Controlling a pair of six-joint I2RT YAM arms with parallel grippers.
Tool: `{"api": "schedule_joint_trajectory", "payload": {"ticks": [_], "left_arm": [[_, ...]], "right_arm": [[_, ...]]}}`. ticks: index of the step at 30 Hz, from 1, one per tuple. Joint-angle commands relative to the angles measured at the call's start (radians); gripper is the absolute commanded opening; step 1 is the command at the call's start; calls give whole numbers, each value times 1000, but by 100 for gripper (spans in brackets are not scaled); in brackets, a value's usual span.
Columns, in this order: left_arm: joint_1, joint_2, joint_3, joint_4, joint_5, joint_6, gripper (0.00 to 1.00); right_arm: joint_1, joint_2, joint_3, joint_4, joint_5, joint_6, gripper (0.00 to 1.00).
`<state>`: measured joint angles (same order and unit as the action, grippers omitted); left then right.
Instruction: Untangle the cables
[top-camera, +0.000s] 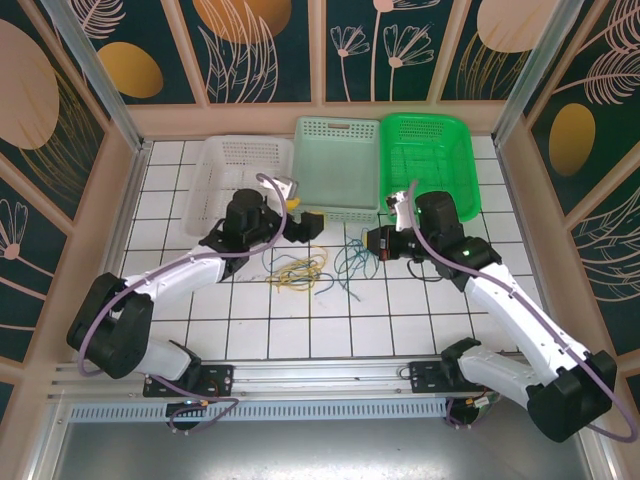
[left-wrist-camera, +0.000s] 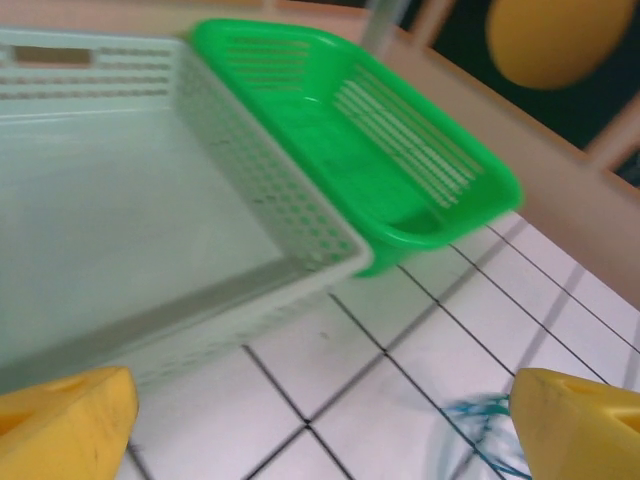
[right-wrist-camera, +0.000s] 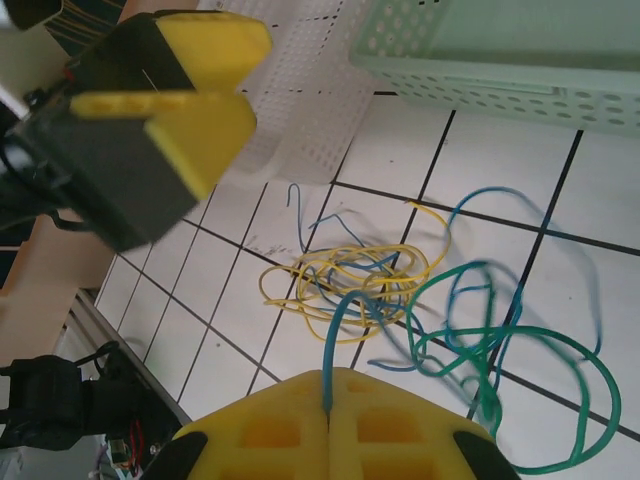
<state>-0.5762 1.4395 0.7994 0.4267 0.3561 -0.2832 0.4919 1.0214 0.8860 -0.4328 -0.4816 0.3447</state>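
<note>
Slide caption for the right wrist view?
Right gripper shut on one blue cable leading into the yellow, blue and teal cable tangle on the tiled table.

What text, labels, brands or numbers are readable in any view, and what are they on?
No legible text anywhere.
White basket, pale green basket, bright green basket: no labels visible.
Wall panels: plant pattern, no lettering.
Cables, including the blue cable pinched in the right gripper: no tags.
Faint dark marks on a tile: too blurred to read.
</note>
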Motion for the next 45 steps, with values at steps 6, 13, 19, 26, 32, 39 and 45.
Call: {"api": "schedule_joint_trajectory", "payload": {"ticks": [6,13,19,26,32,39,45], "left_arm": [[-70,93,28,-13,174,143,89],[-122,190,80,-101,119,168,79],[-141,208,103,-6,195,157,82],[-169,225,158,40,170,184,83],[-187,300,236,59,248,196,84],[-227,387,320,43,252,215,84],[-235,406,328,58,219,205,69]], "right_arm": [[-9,-4,13,-44,-32,-18,0],[-67,-69,-10,-49,-19,-12,0],[-149,-96,12,-3,-129,-4,0],[-150,-57,28,-24,-154,-27,0],[-155,-52,29,-21,-158,-36,0],[-158,-34,45,-25,-189,-45,0],[-166,-17,53,-42,-199,-50,0]]}}
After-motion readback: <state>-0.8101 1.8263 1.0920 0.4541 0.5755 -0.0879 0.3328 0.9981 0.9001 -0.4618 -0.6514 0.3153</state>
